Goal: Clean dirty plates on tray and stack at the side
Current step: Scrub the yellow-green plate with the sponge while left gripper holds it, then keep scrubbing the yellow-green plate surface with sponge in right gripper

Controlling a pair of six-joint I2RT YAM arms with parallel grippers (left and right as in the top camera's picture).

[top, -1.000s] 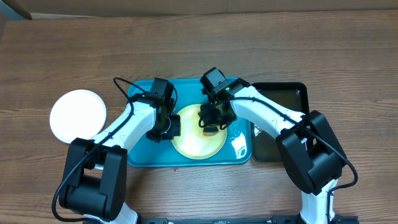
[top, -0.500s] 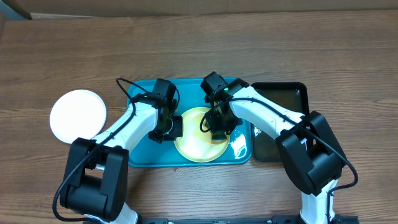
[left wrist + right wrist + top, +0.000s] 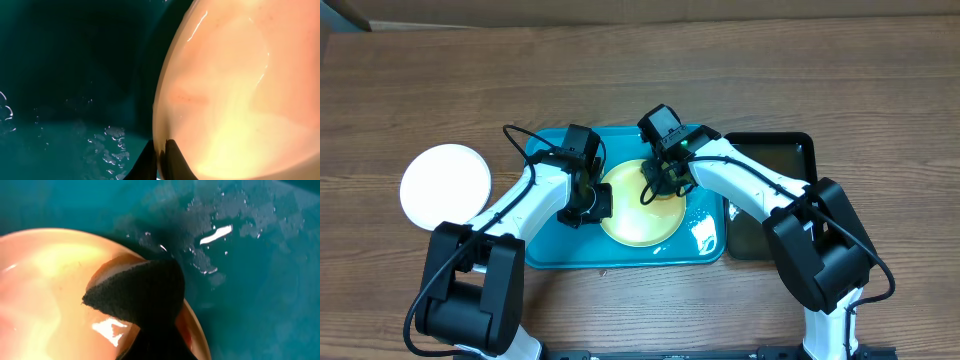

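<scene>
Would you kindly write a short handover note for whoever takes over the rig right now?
Left hand: shut on the rim of the pale yellow plate, which lies on the teal tray.
Right hand: shut on a dark sponge, on that plate near its rim.
Done: a white plate sits on the table, left of the tray.
Left: finish wiping, then stack this plate there.

This looks like a robotics lab workbench, not a home kitchen: two white-and-black robot arms (image 3: 760,185) stand at the near edge of a brown wood-grain table (image 3: 640,70), with a teal-blue rectangular plastic tray (image 3: 570,250) and a smaller black rectangular tray (image 3: 785,155) set side by side within their reach.
</scene>
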